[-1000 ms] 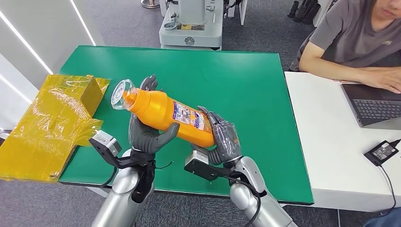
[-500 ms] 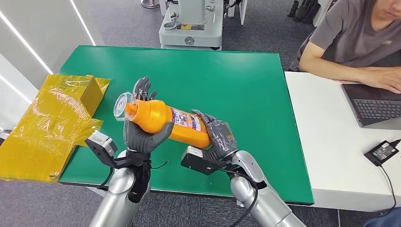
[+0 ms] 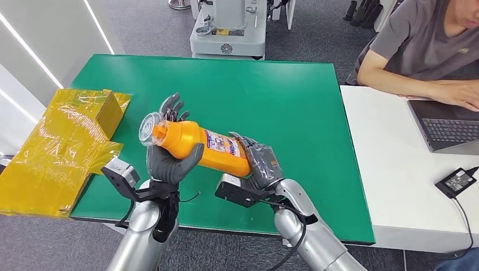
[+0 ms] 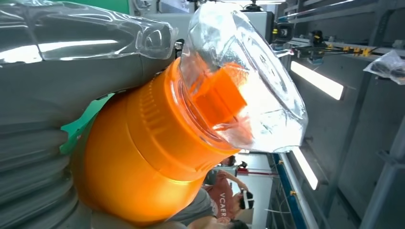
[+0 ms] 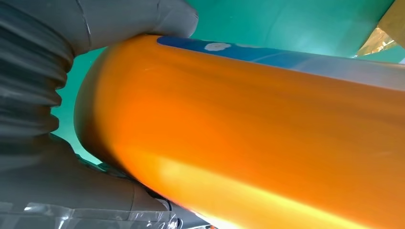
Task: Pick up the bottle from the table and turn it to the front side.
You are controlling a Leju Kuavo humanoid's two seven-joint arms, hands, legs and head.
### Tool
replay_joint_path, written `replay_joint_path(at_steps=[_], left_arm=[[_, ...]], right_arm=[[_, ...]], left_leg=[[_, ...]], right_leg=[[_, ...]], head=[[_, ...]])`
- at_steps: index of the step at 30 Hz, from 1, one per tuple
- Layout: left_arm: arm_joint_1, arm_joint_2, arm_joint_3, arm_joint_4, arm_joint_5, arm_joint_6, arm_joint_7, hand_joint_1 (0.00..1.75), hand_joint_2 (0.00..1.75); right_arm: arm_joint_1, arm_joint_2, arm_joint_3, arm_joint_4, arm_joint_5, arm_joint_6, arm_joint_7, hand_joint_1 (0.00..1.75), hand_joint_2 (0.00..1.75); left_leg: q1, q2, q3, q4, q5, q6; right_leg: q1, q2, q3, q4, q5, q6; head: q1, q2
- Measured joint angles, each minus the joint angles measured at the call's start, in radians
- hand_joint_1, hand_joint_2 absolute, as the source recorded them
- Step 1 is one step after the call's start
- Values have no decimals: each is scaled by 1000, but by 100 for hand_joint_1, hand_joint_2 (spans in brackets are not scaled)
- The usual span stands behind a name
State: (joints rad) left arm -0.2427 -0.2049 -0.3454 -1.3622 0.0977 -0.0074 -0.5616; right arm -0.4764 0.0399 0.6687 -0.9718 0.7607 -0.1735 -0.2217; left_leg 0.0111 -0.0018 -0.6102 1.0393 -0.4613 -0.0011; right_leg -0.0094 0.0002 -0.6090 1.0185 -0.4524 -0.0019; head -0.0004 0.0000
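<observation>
The orange bottle (image 3: pixel 195 144) is off the table, held tilted, neck end well above the base, over the near part of the green table (image 3: pixel 294 101), w/ both hands on it. The left hand (image 3: pixel 168 161) cups the neck end from below, thumb wrapped up over the orange shoulder, other fingers spread behind the clear cap (image 3: pixel 150 122); in the left wrist view the cap (image 4: pixel 248 81) sits right past the thumb. The right hand (image 3: pixel 261 164) grips the base end, fingers closed round it, and the right wrist view shows the orange body (image 5: pixel 248 133) pressed against that palm.

Vs 1 s ago the bottle sits lower and closer to the robot, less steeply tilted, and the label (image 3: pixel 225 144) shows a narrower strip, so it seems to have rolled a bit about its long axis. Vs 0.5 s ago there's hardly any diff, so the turn looks to be slowing or pausing.

Judgement: pick-up is done and rotation is under way, but the label faces up and partly away, so the front side isn't squarely presented yet. Yellow-wrapped box (image 3: pixel 62 147) lies at the table's left edge; a person (image 3: pixel 429 51) sits at the white desk (image 3: pixel 390 169) w/ a laptop (image 3: pixel 449 127).
</observation>
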Motion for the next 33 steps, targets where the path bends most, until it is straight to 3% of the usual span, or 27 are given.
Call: replay_joint_path(at_steps=[6, 10, 20, 22, 23, 26, 27, 33], left_arm=[[2, -6, 1, 0, -8, -16, -1, 175, 175], [1, -7, 1, 0, -9, -18, -2, 175, 175], [-1, -12, 1, 0, -8, -22, -3, 175, 175], [-1, -14, 1, 0, -8, -22, -3, 175, 175], [-1, -14, 1, 0, -8, -22, -3, 175, 175], [-1, -14, 1, 0, -8, -23, -3, 175, 175], [-1, -14, 1, 0, -8, -23, -4, 175, 175], [-1, -14, 1, 0, -10, -21, -9, 175, 175]], right_arm=[[1, 1, -1, 4, 3, -2, 2, 175, 175], [8, 1, -1, 4, 12, -3, 2, 175, 0], [29, 1, 0, 0, 36, -1, 9, 175, 0], [30, 1, 0, -1, 37, -2, 9, 163, 0], [31, 1, 0, -1, 38, -3, 10, 148, 0], [34, 1, 0, -2, 47, -11, 12, 33, 0], [36, 1, 0, -3, 48, -15, 13, 4, 0], [60, 7, -7, -36, 21, -52, 7, 0, 0]], left_leg=[[0, 0, 0, 0, 0, 0], [0, 0, 0, 0, 0, 0], [0, 0, 0, 0, 0, 0], [0, 0, 0, 0, 0, 0], [0, 0, 0, 0, 0, 0], [0, 0, 0, 0, 0, 0], [0, 0, 0, 0, 0, 0], [0, 0, 0, 0, 0, 0]], right_leg=[[0, 0, 0, 0, 0, 0], [0, 0, 0, 0, 0, 0], [0, 0, 0, 0, 0, 0], [0, 0, 0, 0, 0, 0], [0, 0, 0, 0, 0, 0], [0, 0, 0, 0, 0, 0], [0, 0, 0, 0, 0, 0], [0, 0, 0, 0, 0, 0]], head=[[0, 0], [0, 0], [0, 0], [0, 0], [0, 0], [0, 0], [0, 0], [0, 0]])
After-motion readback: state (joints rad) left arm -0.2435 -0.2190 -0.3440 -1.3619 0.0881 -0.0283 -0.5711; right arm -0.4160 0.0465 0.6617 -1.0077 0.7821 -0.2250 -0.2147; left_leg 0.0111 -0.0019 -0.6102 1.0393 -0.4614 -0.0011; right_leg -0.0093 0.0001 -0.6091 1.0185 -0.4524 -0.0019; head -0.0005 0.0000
